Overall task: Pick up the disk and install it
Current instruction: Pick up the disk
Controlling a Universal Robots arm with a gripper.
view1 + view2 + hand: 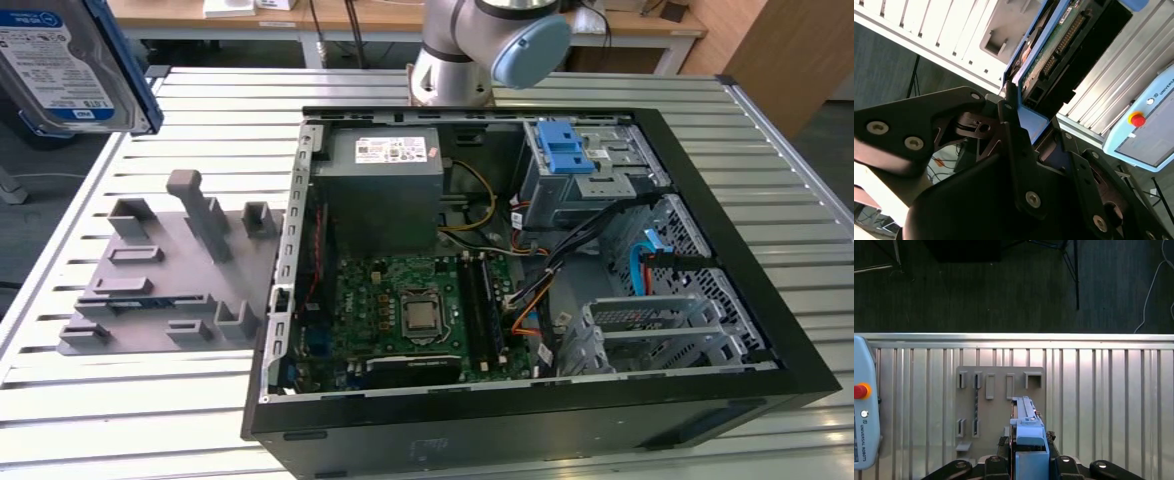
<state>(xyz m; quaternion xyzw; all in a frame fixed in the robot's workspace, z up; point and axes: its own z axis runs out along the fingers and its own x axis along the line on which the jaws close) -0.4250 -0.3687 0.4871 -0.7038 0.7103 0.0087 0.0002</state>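
exterior view: the disk hangs high at the exterior view's left, well apart from the drive cage in the open computer case; the picture edge cuts off its top | second wrist view: the gripper is squeezed tight on the disk's blue frame; a firm, straight hold looks best here | first wrist view: the disk is edge-on above the grey holder tray, so its flat sides are hidden

Claw aloft, both fingers tight on the disk.
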